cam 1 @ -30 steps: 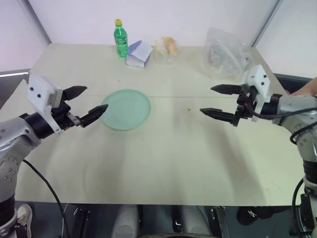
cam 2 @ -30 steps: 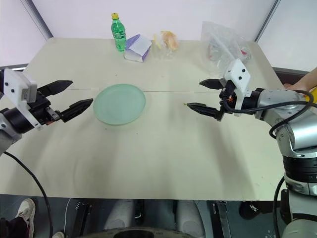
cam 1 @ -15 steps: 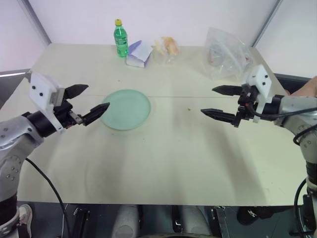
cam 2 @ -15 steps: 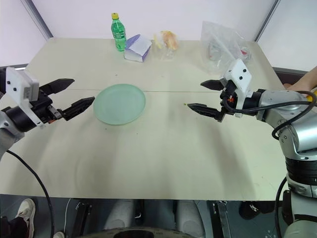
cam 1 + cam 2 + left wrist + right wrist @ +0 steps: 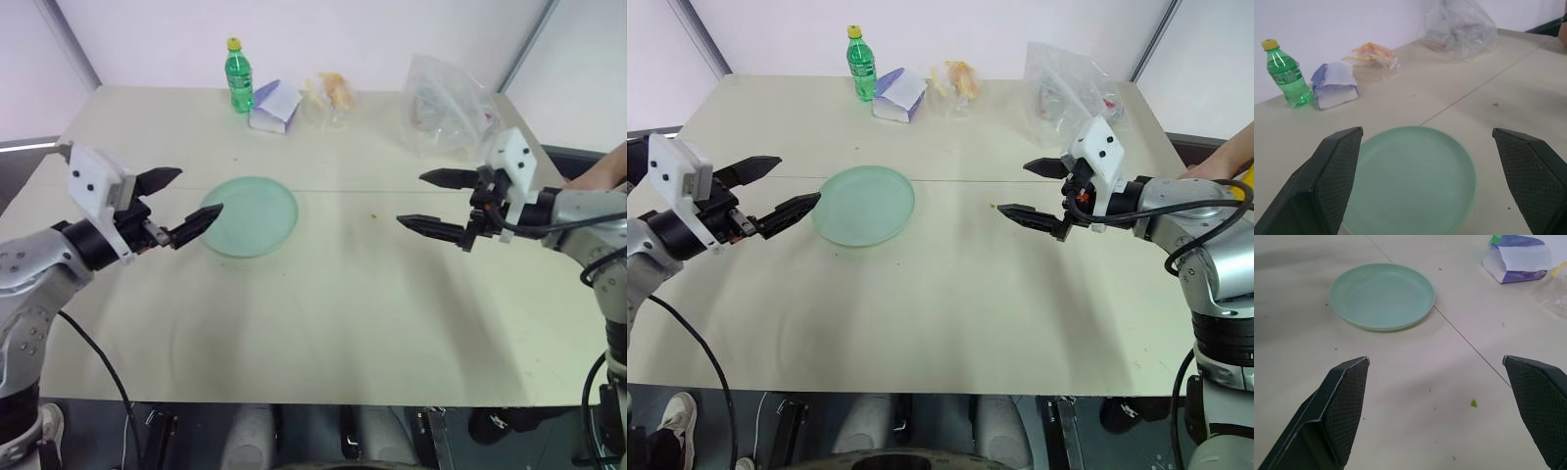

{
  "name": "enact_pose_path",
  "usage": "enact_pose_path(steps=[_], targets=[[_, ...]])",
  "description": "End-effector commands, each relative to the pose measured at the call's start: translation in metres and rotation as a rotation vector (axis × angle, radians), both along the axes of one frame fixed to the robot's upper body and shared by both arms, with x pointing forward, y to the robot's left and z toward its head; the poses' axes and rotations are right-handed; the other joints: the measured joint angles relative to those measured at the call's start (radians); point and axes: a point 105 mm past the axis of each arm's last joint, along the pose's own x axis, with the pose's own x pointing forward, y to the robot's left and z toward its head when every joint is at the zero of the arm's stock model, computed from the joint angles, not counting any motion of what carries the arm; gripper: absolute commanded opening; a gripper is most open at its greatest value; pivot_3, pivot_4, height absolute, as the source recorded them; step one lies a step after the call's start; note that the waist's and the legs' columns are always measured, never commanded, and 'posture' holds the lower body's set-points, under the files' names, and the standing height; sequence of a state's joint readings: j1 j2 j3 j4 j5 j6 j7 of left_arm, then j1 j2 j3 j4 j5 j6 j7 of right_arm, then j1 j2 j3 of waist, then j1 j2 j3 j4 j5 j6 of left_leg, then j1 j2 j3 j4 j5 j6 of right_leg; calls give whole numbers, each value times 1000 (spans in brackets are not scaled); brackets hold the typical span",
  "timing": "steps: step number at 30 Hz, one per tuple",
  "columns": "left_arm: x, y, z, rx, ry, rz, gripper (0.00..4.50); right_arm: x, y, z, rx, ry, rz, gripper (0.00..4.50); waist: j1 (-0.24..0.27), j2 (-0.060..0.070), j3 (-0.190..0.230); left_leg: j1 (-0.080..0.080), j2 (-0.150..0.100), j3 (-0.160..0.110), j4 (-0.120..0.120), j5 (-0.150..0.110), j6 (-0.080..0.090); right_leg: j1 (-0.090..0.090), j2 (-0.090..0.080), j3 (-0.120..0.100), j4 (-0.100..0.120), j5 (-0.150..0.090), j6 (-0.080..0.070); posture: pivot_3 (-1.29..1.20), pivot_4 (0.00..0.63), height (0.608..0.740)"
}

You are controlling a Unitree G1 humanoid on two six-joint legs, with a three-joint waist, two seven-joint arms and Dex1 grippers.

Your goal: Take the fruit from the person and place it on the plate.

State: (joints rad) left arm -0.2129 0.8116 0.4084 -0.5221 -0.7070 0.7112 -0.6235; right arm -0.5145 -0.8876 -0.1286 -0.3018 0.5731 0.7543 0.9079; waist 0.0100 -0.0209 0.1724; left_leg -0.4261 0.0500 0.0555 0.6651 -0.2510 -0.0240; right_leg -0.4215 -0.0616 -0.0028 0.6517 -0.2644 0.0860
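furniture: a wide cream rectangular table (image 5: 323, 313) is being crossed by a thin seam | walls: plain white panels (image 5: 323, 29) are being framed by grey posts

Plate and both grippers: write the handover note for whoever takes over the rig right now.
Left gripper: open, empty, held beside the round translucent pale green plate.
Right gripper: open, empty, above bare table to the plate's right.
Plate: nothing on it.
Person's hand: at the table's far right edge, behind the right arm; no banana visible.
Done: nothing.
Left: take the fruit when it is offered, place it on the plate.
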Motion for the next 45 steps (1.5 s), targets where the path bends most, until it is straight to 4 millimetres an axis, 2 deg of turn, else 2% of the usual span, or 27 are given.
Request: enact_pose_path(steps=[1,35,41,45], targets=[[-1,-4,11,10,-56,-10,4444,-4,0,16,-3,-69,6,4500,0,0,0,0,0,0,0,0,0,0,0,0,0,0,0,0,150,731],[1,-8,13,8,-66,-22,4444,-3,-2,11,6,-70,27,4500,0,0,0,0,0,0,0,0,0,0,0,0,0,0,0,0,150,731],[9,-9,31,-68,-163,26,4444,0,1,14,13,-94,32,4500,1,0,0,0,0,0,0,0,0,0,0,0,0,0,0,0,150,731],[22,-19,56,-222,-266,52,4444,10,10,34,104,-162,8,4500,1,0,0,0,0,0,1,0,0,1,1,0,0,0,0,0,150,731]])
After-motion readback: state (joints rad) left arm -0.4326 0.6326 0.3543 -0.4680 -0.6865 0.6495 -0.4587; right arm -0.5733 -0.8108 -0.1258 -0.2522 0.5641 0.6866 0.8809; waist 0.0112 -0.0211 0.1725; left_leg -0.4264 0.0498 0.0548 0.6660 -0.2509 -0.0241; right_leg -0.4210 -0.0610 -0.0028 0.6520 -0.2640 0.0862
